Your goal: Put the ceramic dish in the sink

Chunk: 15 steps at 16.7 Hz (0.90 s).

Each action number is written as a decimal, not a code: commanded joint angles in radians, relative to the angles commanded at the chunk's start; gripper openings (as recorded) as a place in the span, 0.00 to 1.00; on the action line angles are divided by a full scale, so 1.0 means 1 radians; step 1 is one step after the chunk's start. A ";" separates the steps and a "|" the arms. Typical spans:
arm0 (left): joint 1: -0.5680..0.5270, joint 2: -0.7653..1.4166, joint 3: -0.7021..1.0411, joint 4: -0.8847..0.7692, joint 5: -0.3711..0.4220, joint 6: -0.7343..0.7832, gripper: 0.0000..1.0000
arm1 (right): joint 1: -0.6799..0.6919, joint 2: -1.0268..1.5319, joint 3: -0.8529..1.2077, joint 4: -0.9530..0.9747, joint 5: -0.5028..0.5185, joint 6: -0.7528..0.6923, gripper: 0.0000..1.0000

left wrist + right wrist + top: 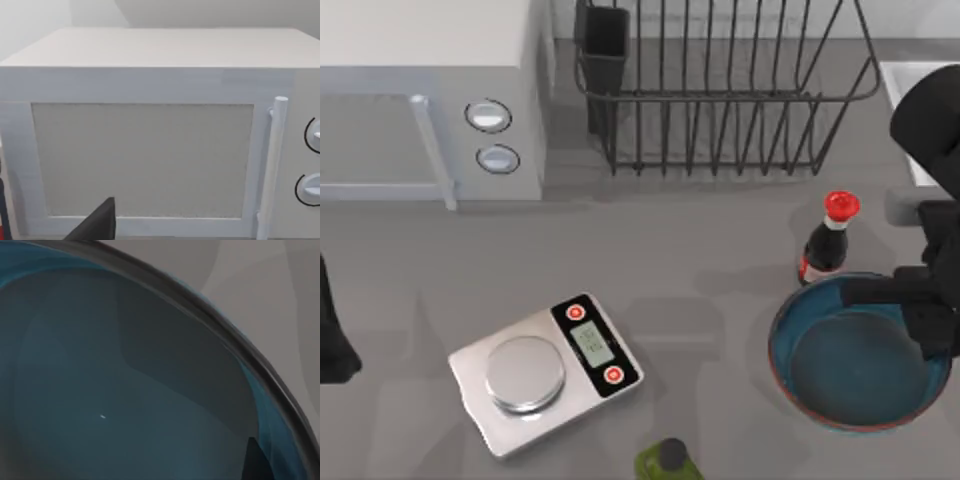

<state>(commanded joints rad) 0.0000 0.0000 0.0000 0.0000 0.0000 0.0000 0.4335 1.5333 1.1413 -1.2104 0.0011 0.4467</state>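
Top view: right gripper (920,315) sits over the ceramic dish (850,365), at its rim on the side nearest the sink (910,85); can't tell if fingers are spread or pinching the rim. Right arm comes in from the sink side, bent down over the dish. Dish rests on table (700,260), just beside soy bottle (828,240), well apart from scale (545,372). Left arm parked far from dish, at table's left edge.

Right gripper (930,320) hangs over the ceramic dish (860,365) beside a sauce bottle (830,240)
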 joint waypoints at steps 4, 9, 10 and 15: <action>0.000 0.000 0.000 0.000 0.000 0.000 1.00 | -0.003 -0.054 0.134 -0.164 0.000 -0.007 0.00; 0.000 0.000 0.000 0.000 0.000 0.000 1.00 | -0.001 -0.060 0.148 -0.179 0.000 -0.008 0.00; 0.000 0.000 0.000 0.000 0.000 0.000 1.00 | -0.001 -0.060 0.148 -0.179 0.000 -0.008 0.00; 0.000 0.000 0.000 0.000 0.000 0.000 1.00 | -0.085 -0.070 0.121 -0.033 -0.059 -0.037 0.00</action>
<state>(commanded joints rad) 0.0000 0.0000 0.0000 0.0000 0.0000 0.0000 0.3489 1.4636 1.2626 -1.2436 -0.0577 0.4096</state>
